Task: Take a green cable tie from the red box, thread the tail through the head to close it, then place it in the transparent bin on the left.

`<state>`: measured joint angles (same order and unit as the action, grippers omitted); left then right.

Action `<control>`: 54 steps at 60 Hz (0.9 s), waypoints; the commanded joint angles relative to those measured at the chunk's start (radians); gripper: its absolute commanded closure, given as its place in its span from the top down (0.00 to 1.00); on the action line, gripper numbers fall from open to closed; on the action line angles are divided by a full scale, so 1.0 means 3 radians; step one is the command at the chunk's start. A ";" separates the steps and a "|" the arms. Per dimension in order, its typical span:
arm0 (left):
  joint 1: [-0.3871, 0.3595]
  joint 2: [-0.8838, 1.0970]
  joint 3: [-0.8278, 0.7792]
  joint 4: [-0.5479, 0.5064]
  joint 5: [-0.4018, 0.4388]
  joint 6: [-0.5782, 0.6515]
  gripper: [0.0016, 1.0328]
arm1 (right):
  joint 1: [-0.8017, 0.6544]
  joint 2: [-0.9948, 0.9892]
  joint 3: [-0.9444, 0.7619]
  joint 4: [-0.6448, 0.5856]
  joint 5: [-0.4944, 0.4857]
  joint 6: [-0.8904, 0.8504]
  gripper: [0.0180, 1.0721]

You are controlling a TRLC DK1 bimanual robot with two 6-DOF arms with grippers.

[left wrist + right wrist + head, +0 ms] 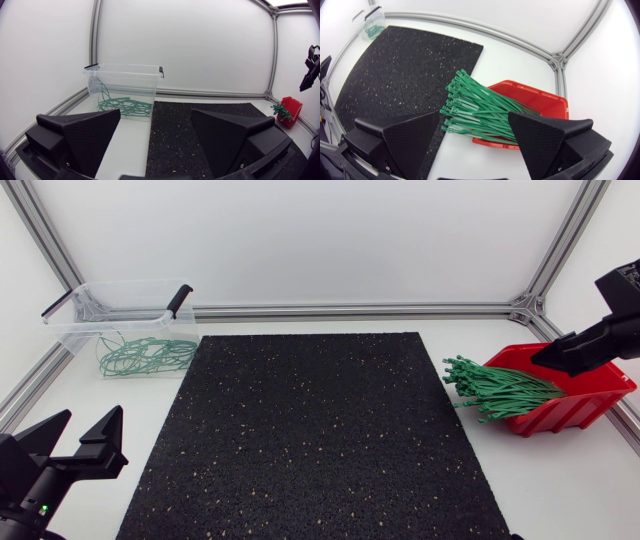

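Observation:
A bundle of green cable ties (pixel 495 388) lies in the red box (pixel 585 402) at the table's right, their heads sticking out over its open front toward the mat. My right gripper (pixel 552 356) hangs open above the box; in the right wrist view the ties (pixel 480 107) and the red box (pixel 540 97) lie below and just ahead of its spread fingers (pixel 410 137). The transparent bin (pixel 70 330) stands at the far left with closed green ties (pixel 145 355) inside. My left gripper (pixel 88 422) is open and empty at the near left corner, the bin (pixel 122 67) ahead of it.
A black speckled mat (pixel 310 440) covers the middle of the table between bin and box. Aluminium frame rails (pixel 350 310) run along the table's back and sides. The bin has black clip handles (pixel 180 298).

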<state>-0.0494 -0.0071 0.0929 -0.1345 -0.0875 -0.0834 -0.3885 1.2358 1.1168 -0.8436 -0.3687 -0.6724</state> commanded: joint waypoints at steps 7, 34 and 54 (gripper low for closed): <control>-0.0025 -0.0022 -0.0115 -0.0211 -0.0041 -0.0065 0.95 | 0.0032 0.0539 0.0327 -0.0460 0.0038 -0.0903 0.95; -0.0045 -0.0022 -0.0115 -0.0211 -0.0035 -0.0065 0.95 | 0.0160 0.0774 0.0353 -0.0665 0.0370 -0.2836 0.95; -0.0050 -0.0022 -0.0115 -0.0211 -0.0041 -0.0065 0.95 | 0.0298 0.0835 0.0153 -0.0675 0.0585 -0.3389 0.91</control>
<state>-0.0559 -0.0071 0.0933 -0.1349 -0.0875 -0.0834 -0.3145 1.4670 1.2057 -1.0267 -0.2043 -1.6249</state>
